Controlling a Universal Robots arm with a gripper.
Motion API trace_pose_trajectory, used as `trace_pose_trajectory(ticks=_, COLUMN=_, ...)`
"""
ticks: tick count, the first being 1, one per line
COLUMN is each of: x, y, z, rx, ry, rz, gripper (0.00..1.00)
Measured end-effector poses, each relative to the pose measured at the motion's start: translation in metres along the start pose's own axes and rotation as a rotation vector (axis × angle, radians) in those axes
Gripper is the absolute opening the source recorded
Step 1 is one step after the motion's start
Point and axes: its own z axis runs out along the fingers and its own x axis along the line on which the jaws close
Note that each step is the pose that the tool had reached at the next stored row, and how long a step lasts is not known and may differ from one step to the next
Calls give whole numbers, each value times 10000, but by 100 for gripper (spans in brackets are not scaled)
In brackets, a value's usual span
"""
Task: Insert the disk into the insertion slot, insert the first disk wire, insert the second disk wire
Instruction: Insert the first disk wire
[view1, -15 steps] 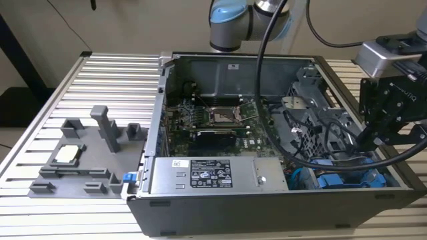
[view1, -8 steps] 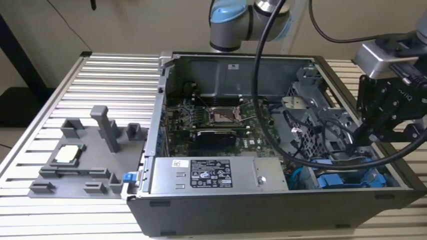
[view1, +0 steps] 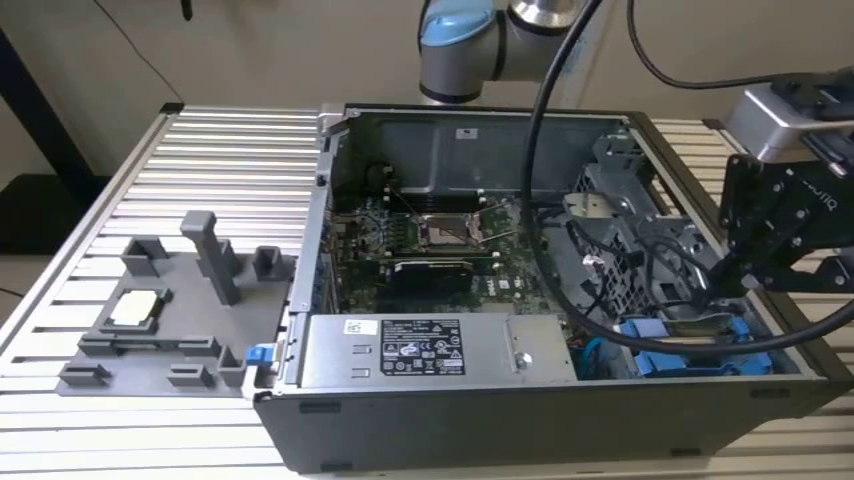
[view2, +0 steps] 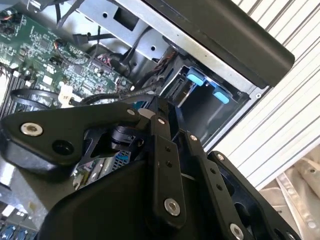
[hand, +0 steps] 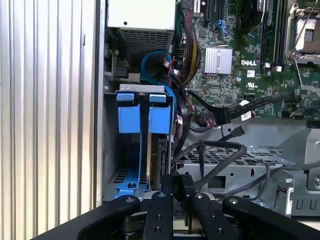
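**Disk seated in its bay, a wire connector in the fingers**

The disk (hand: 162, 160) stands on edge in its blue carrier inside the insertion slot (hand: 111, 150), at the corner of the computer case (view1: 534, 405) that lies nearest the camera on the exterior view's right. The first step looks done.

The gripper (hand: 181, 197) hangs just over the disk's exposed edge. Its fingers are drawn narrow around the black plug of a disk wire (hand: 181, 185), whose lead loops away over the perforated metal cage (hand: 235, 165). I judge a wire step to be in hand, though I cannot tell whether it is the first or the second.

Seating the plug calls for it to sit square to the socket on the disk's edge. That socket is hidden behind the fingers, so the alignment cannot be read.

Clutter crowds the spot:
- A loose black connector (hand: 235, 133) lies beside the bay.
- A blue cable loop (hand: 152, 57) lies between the bay and the power-supply box (view1: 427, 350).

The motherboard (view1: 427, 235) lies further along the case floor. A grey fixture tray (view1: 174, 310) sits on the slatted table (view1: 200, 150), well apart from the work.
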Motion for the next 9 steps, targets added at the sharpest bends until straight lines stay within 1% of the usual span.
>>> trace_pose_trajectory(ticks=2, x=17, y=-19, z=12, rx=-29, ry=-4, rz=3, gripper=19)
trace_pose_trajectory(ticks=5, x=33, y=-26, z=37, rx=-30, ry=-17, rz=12, gripper=19)
trace_pose_trajectory(ticks=9, x=37, y=-27, z=67, rx=-30, ry=-14, rz=17, gripper=19)
